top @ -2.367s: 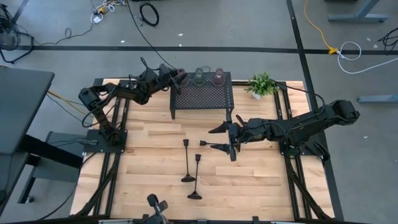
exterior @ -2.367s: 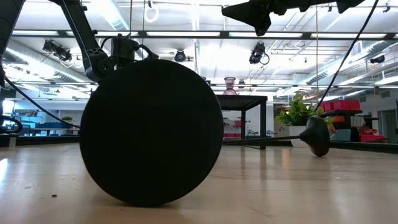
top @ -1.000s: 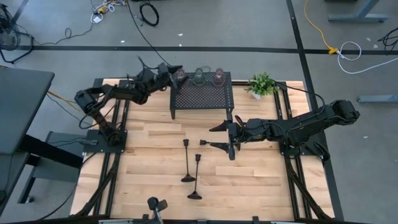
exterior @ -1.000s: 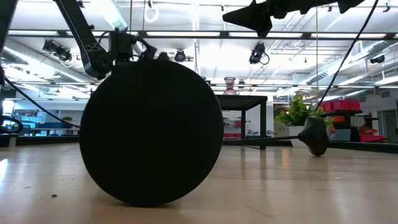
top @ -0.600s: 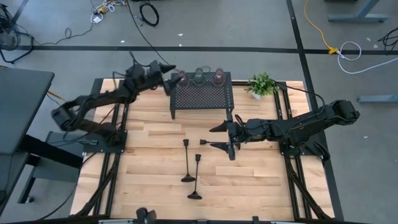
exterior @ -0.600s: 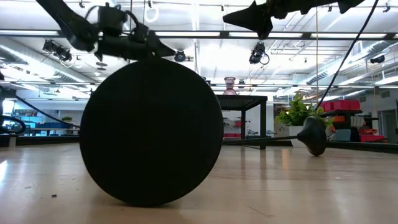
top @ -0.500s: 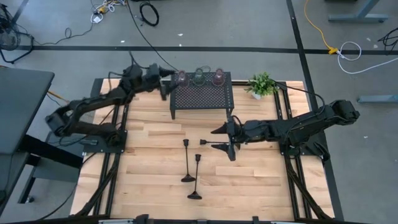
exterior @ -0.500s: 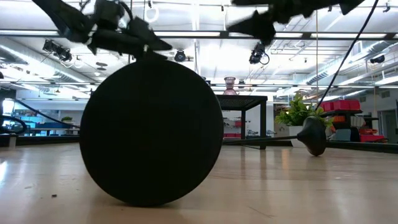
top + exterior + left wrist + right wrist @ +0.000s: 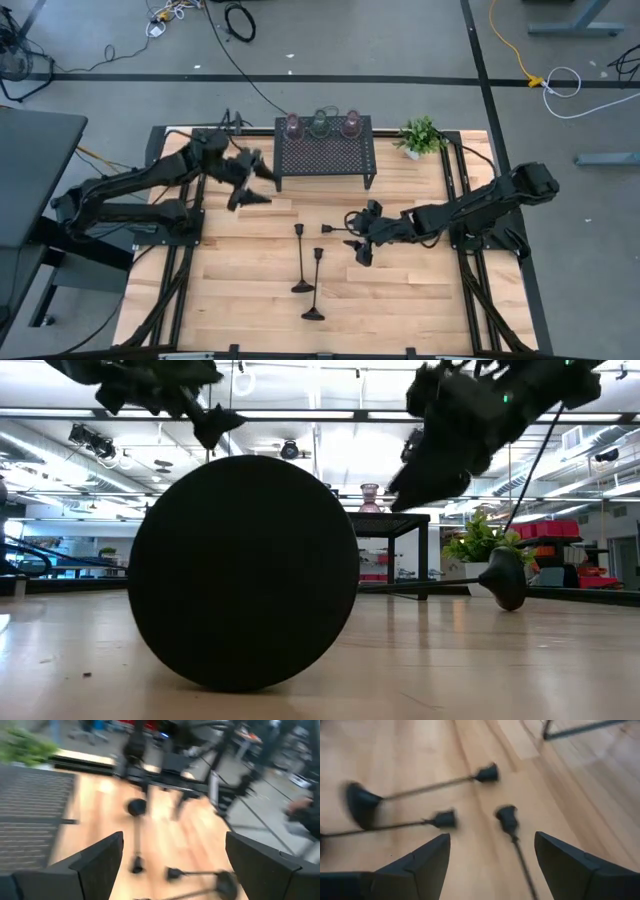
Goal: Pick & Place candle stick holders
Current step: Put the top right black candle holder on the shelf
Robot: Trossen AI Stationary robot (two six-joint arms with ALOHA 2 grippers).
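Three slim black candle stick holders [image 9: 305,260] lay tipped over mid-table, stems thin, bases round. Three tinted-glass holders [image 9: 320,124] stood on the far black mesh rack [image 9: 325,153]. Left gripper [image 9: 250,185] and right gripper [image 9: 360,235] hovered spread, empty. Wrist views were smeared; one base [image 9: 243,572] blocked the low view.

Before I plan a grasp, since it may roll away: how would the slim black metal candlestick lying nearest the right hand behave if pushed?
The slim black metal candlestick lies flat on the wooden table, so it probably pivots or rolls in an arc around its round base. The thin stem looks stiff, though narrow to pinch. The open right hand hovers beside it.
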